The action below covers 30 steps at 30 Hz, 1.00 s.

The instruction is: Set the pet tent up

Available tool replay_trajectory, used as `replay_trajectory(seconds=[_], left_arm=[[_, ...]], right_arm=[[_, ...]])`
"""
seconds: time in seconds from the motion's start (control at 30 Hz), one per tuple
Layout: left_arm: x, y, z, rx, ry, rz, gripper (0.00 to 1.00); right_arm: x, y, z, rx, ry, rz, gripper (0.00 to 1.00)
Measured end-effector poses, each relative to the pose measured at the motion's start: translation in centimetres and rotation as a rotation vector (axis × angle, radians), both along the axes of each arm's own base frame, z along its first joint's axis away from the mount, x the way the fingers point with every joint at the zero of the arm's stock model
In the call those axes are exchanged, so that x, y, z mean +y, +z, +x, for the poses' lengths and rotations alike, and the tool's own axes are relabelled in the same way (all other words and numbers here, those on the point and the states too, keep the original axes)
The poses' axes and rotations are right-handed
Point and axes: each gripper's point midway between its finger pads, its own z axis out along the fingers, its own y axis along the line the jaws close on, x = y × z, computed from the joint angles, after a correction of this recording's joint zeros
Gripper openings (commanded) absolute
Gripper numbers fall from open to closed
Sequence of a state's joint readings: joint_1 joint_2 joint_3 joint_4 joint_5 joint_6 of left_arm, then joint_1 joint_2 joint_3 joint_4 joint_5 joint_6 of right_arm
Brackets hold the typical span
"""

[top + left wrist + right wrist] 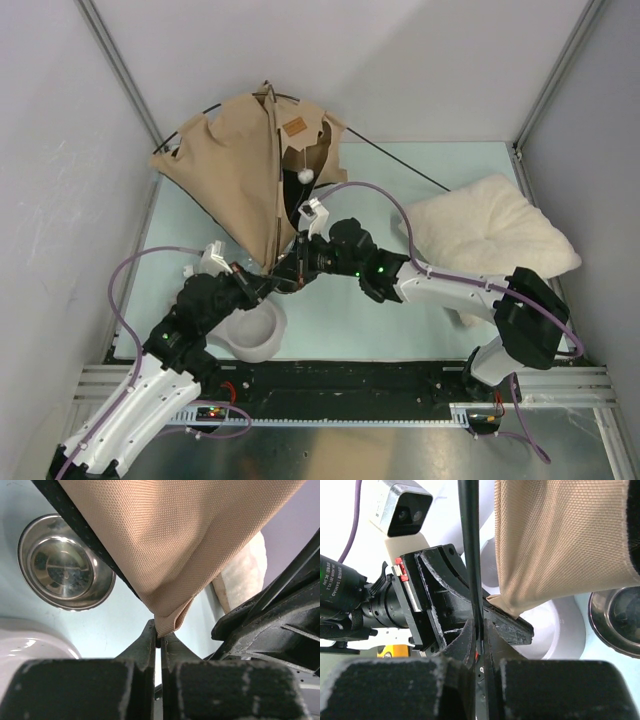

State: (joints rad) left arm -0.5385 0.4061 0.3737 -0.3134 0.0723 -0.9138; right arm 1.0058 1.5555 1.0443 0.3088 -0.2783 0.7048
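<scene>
The pet tent [240, 170] is a tan fabric shell, half raised at the back left of the table, with a brown label [293, 127] and a white pompom [305, 175] hanging near its top. My left gripper [161, 632] is shut on the lowest tan corner of the tent [170, 535]. My right gripper [480, 630] is shut on a thin black pole [470, 540] that runs up beside the fabric [560, 540]. The two grippers meet under the tent's near corner, the left gripper [262, 285] just left of the right gripper [298, 268]. Another black pole [400, 160] sticks out to the right.
A cream fluffy pillow [490, 235] lies at the right. The grey pet bowl stand [250, 330] sits below the grippers, with a steel bowl [65, 562] beside it. Grey walls close in the left, back and right sides.
</scene>
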Motion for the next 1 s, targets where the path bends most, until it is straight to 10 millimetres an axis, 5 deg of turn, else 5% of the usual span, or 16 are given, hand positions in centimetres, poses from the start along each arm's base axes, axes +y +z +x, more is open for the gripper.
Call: replay_trajectory(seconds=[0.53, 1.0], left_arm=[[0.5, -0.5, 1.1, -0.088, -0.025, 0.129, 0.00], [0.7, -0.8, 1.5, -0.084, -0.004, 0.144, 0.00]], right_arm=[[1.0, 1.8, 1.4, 0.038, -0.021, 0.059, 0.00], [1.7, 1.2, 4.1, 0.032, -0.086, 0.056, 0.00]])
